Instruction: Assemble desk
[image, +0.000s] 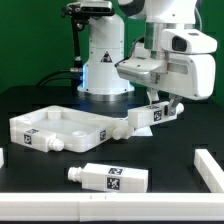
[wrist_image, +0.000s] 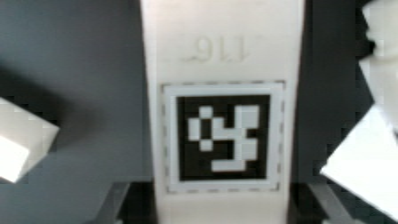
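The desk panel (image: 55, 128), white and rimmed with round corner sockets, lies flat on the black table at the exterior view's left. My gripper (image: 160, 104) is shut on a white tagged leg (image: 142, 119), held nearly level just above the table. The leg's end points at the panel's right corner, and I cannot tell whether the two touch. In the wrist view this leg (wrist_image: 222, 90) fills the middle, with my gripper (wrist_image: 222, 205) clamped on its sides by the dark fingers (wrist_image: 134, 205). A second leg (image: 110, 178) lies loose on the table in front.
The white robot base (image: 105, 60) with its blue light stands behind the panel. White rails run along the front edge (image: 60, 205) and at the right (image: 210, 165). White shapes (wrist_image: 27, 140) flank the held leg in the wrist view.
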